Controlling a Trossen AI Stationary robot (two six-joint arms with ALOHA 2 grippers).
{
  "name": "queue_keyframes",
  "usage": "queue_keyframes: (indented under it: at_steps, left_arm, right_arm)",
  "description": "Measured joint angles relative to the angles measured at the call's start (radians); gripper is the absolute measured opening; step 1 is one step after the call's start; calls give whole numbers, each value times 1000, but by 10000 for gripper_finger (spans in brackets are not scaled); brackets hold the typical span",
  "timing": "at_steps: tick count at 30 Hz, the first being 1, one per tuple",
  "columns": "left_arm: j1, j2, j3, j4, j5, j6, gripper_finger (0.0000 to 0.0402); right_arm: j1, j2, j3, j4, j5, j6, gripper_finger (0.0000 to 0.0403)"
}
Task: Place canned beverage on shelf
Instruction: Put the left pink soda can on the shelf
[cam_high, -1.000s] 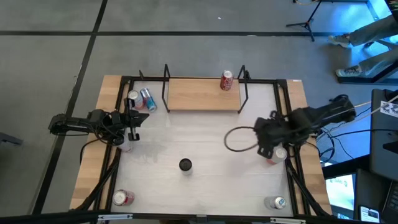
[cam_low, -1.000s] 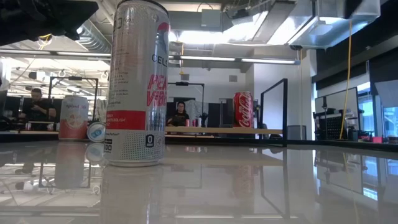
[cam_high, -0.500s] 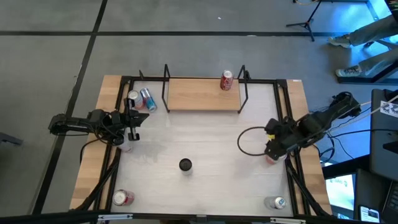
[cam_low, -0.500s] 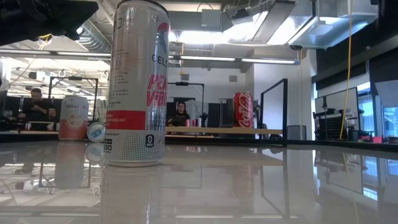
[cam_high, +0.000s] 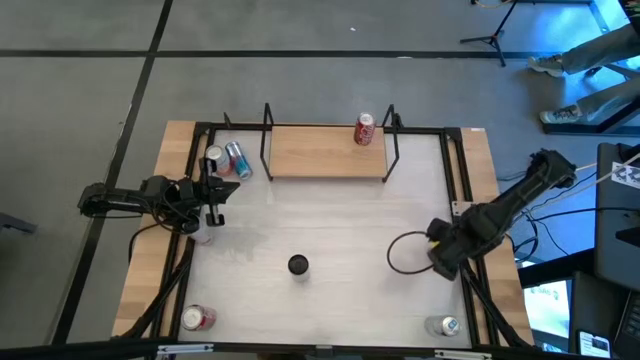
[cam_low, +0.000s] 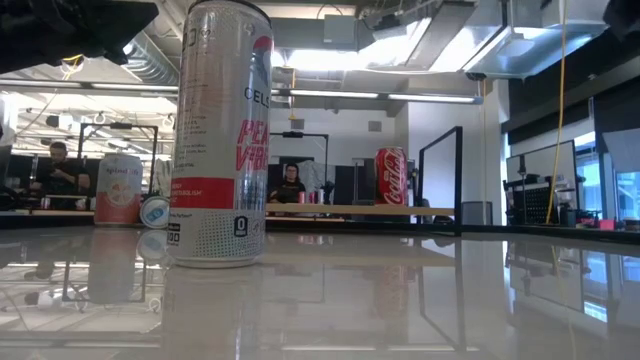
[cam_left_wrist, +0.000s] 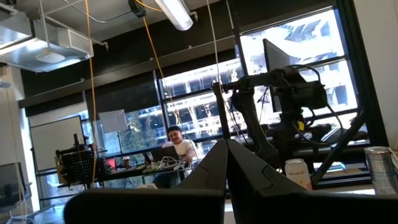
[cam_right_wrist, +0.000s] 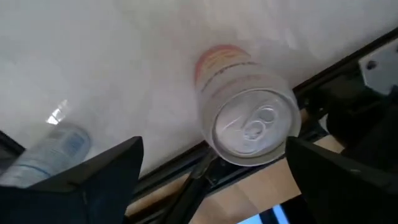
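Observation:
The light-wood shelf (cam_high: 320, 152) stands at the table's far edge, and a red can (cam_high: 364, 129) stands upright on its right end; the can also shows in the low view (cam_low: 391, 177). My right gripper (cam_right_wrist: 212, 144) is open, pointing down over a silver-topped can with a red band (cam_right_wrist: 249, 121) that stands upright by the table's right rail. Its fingers stand on either side of the can's top, and I see no touch. In the high view my right gripper (cam_high: 446, 256) hides that can. My left gripper (cam_high: 213, 202) is shut and empty at the table's left side.
A tall white can (cam_high: 298, 265) stands at the table's middle. Two cans (cam_high: 226, 160) are at the far left beside the shelf, one (cam_high: 197, 318) at the near left, one (cam_high: 445, 325) at the near right, one (cam_high: 205, 236) under my left arm. A black cable loop (cam_high: 405, 255) lies near my right gripper.
My right gripper has swung toward the table's near and right edges, and it now stands over the can by the right rail. The cable loop has followed it. My left arm and the cans have kept still.

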Motion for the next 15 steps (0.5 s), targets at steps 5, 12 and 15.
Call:
queue_keyframes:
  at_steps: [5,12,15]
  left_arm:
    - [0,0,0,0,0,0,1]
    - [0,0,0,0,0,0,1]
    - [0,0,0,1,0,0,1]
  right_arm:
    - [5,5,-24,-35,38,15,368]
    - [5,5,-107,3,31,11,365]
    - [5,5,-161,55,15,42,365]
